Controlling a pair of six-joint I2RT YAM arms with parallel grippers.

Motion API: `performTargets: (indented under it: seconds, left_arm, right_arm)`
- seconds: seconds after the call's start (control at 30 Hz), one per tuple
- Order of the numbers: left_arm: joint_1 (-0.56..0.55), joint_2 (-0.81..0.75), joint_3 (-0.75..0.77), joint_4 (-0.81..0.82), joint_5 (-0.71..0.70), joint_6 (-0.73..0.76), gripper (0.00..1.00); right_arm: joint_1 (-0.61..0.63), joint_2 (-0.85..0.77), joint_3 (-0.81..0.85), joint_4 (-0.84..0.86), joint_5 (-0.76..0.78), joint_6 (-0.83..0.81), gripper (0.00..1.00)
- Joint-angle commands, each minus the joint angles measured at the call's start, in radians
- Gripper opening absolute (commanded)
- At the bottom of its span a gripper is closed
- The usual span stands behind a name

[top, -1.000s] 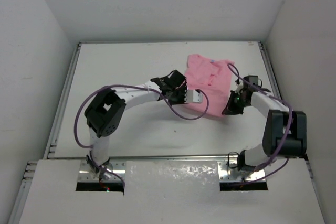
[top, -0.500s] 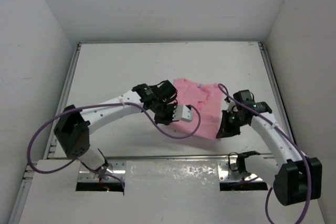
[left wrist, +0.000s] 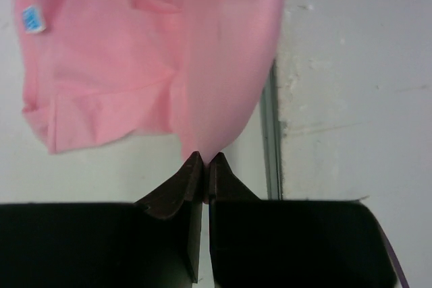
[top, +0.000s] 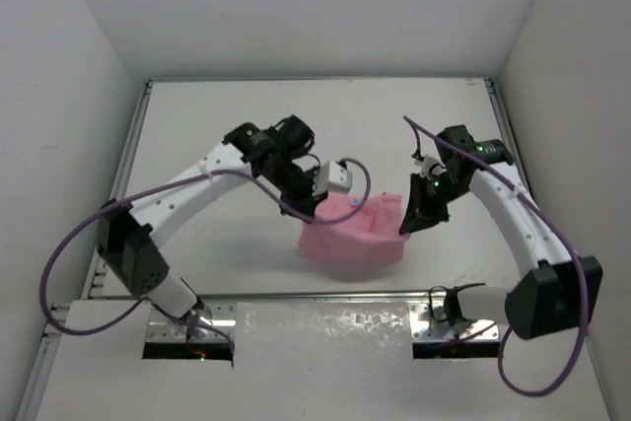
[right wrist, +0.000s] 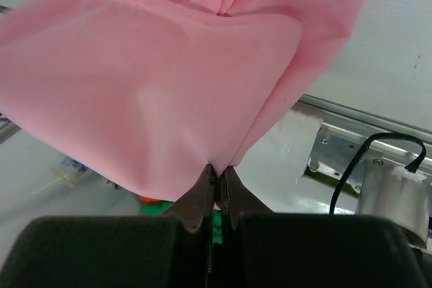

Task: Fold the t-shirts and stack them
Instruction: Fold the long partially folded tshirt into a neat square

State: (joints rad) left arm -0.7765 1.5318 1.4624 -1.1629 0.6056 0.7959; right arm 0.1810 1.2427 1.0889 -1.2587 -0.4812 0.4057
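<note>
The t-shirt (top: 353, 234) hangs bunched above the near middle of the desk (top: 227, 115). The left fingers (left wrist: 197, 173) and right fingers (right wrist: 202, 190) each pinch one of its edges. Step in hand: folding. Next, likely carry the held edges over the rest and lay the cloth down folded.

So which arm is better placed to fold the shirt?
Left, probably. Both pinch the t-shirt, but the left fingers have bare table beside them to fold it; the right fingers sit nearer the table's edge.
</note>
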Motion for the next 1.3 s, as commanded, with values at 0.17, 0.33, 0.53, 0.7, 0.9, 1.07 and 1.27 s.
performTargets:
  seconds: [0.17,0.33,0.53,0.7,0.9,1.07,1.27]
  left_arm:
    - [0.220,0.177,0.073,0.092,0.042,-0.116,0.00]
    - [0.276,0.252,0.102,0.176,0.049,-0.182,0.00]
    - [0.284,0.327,0.163,0.255,0.013,-0.250,0.00]
    - [0.286,0.392,0.191,0.290,0.003,-0.291,0.00]
    - [0.286,0.471,0.210,0.413,-0.072,-0.368,0.00]
    - [0.287,0.510,0.213,0.492,-0.124,-0.405,0.00]
    - [0.287,0.559,0.205,0.549,-0.161,-0.414,0.20]
  right_arm:
    - [-0.084,0.242,0.106,0.166,-0.066,-0.019,0.00]
    - [-0.132,0.360,0.190,0.200,-0.048,-0.030,0.00]
    - [-0.176,0.408,0.149,0.271,-0.053,-0.016,0.00]
    - [-0.204,0.498,0.170,0.369,-0.031,0.022,0.00]
    - [-0.216,0.623,0.250,0.421,-0.002,0.051,0.00]
    - [-0.236,0.712,0.296,0.476,0.024,0.090,0.00]
    - [-0.238,0.810,0.344,0.495,0.050,0.090,0.10]
